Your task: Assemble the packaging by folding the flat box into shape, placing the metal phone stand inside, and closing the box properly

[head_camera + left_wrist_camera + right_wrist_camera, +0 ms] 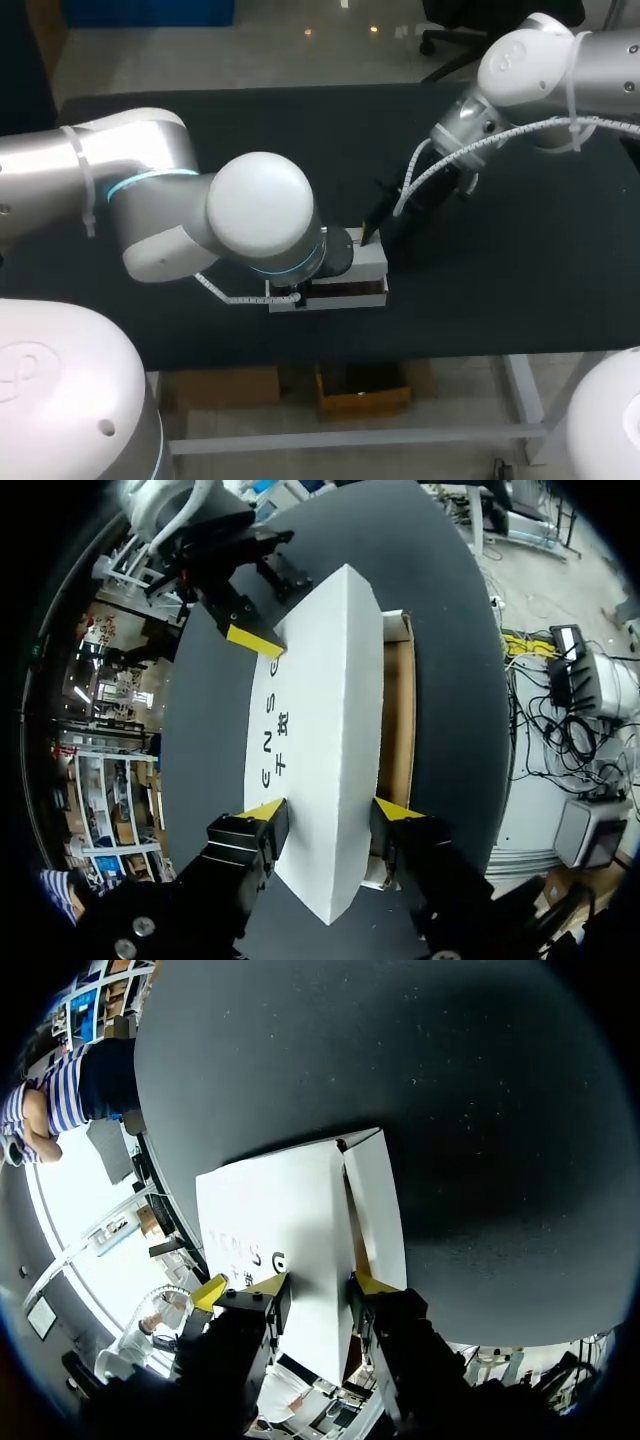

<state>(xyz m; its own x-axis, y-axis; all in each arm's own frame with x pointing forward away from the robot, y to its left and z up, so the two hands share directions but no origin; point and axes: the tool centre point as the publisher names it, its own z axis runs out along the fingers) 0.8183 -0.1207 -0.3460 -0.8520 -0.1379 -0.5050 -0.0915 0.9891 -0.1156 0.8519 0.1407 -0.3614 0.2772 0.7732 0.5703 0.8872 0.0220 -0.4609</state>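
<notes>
**Both hands at the box, front side open**

- Table [500, 290]: black top. One box [365, 262] lies near the front edge, about mid-width.
- Box: the white printed face is up. The side facing the front edge is open and shows a brown cardboard lining [397, 710], with a white lip below it. In the left wrist view the white face [320, 730] rises to a ridge along its length. What lies inside is hidden.
- Left arm [150, 200]: comes in from the left and its large joint covers the near end of the box from above.
- Left hand [330, 809]: it straddles that end of the box. One yellow fingertip [262, 810] lies against the edge of the white face and the other lies against the brown open side. It is part open across the box's width, not pinching it.
- Right arm [530, 60]: reaches down from the far right corner.
- Right hand [368, 237]: sits at the far end of the box. Its fingers are spread.
- Seen from the left wrist, one yellow tip of the right hand touches the long edge of the white face, and the second finger stands farther along the same edge.
- In the right wrist view the white panel [275, 1220] runs in between the spread fingers of the right hand [310, 1283]. They have no grip on it from two sides.
</notes>
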